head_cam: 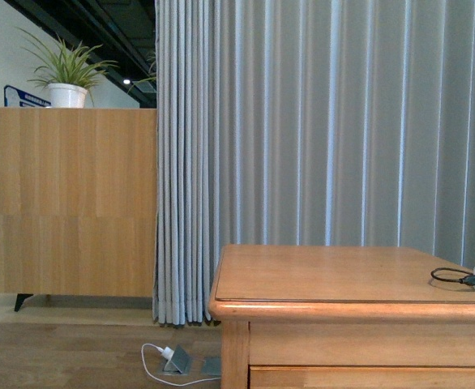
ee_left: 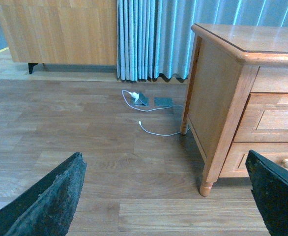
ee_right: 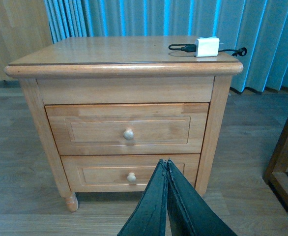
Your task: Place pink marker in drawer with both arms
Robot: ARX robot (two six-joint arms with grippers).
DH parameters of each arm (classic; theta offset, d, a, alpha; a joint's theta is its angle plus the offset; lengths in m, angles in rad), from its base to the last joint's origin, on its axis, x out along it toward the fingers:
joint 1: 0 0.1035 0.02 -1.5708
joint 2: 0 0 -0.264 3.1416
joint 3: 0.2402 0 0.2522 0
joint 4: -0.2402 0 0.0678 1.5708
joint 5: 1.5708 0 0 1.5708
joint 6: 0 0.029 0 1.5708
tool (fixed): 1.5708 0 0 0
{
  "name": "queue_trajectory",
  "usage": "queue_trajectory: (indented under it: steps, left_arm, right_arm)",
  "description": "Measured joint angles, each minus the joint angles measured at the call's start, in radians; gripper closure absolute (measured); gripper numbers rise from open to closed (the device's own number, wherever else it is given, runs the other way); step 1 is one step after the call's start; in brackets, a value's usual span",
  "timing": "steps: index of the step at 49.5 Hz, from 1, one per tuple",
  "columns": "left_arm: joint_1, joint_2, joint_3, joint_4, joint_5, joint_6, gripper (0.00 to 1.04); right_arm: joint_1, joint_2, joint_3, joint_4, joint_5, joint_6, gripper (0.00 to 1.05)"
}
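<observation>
The pink marker is out of view in every frame. The drawer (ee_right: 100,129) is the upper one of the honey-coloured cabinet (ee_right: 124,51) and stands closed, its round knob (ee_right: 128,133) facing my right wrist camera. My right gripper (ee_right: 164,163) is shut with nothing between its fingers, low in front of the cabinet and apart from it. My left gripper (ee_left: 163,196) is open and empty above the floor beside the cabinet's left side (ee_left: 210,103). Part of the drawer front (ee_left: 276,123) shows in the left wrist view. Neither arm appears in the front view.
A white charger (ee_right: 207,46) with a looped black cable (head_cam: 452,277) lies on the cabinet top. The lower drawer (ee_right: 104,173) is closed too. A floor socket with a white cable (ee_left: 141,100) sits by the grey curtain (head_cam: 318,121). A wooden frame (ee_right: 287,147) stands to the cabinet's right.
</observation>
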Motion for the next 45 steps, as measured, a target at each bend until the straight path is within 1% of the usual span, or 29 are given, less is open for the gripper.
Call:
queue_trajectory:
  steps: [5,27,29,32,33,43,45]
  left_arm:
    - [0.0,0.0,0.0,0.0,-0.001,0.0,0.06]
    - [0.0,0.0,0.0,0.0,0.0,0.0,0.06]
    - [0.0,0.0,0.0,0.0,0.0,0.0,0.06]
    - [0.0,0.0,0.0,0.0,0.0,0.0,0.06]
    - [0.0,0.0,0.0,0.0,0.0,0.0,0.06]
    - [0.0,0.0,0.0,0.0,0.0,0.0,0.06]
    - [0.0,0.0,0.0,0.0,0.0,0.0,0.06]
  right_arm:
    - [0.0,-0.134,0.001,-0.165,0.0,-0.001,1.03]
    - [0.0,-0.169,0.001,-0.174,0.0,-0.001,1.03]
    - [0.0,-0.169,0.001,-0.174,0.0,-0.002,0.99]
    - [0.0,-0.169,0.001,-0.174,0.0,-0.002,0.88]
    - [0.0,-0.169,0.001,-0.174,0.0,-0.002,0.83]
    - [0.0,-0.169,0.001,-0.174,0.0,-0.002,0.47]
    - [0.0,-0.169,0.001,-0.174,0.0,-0.002,0.42]
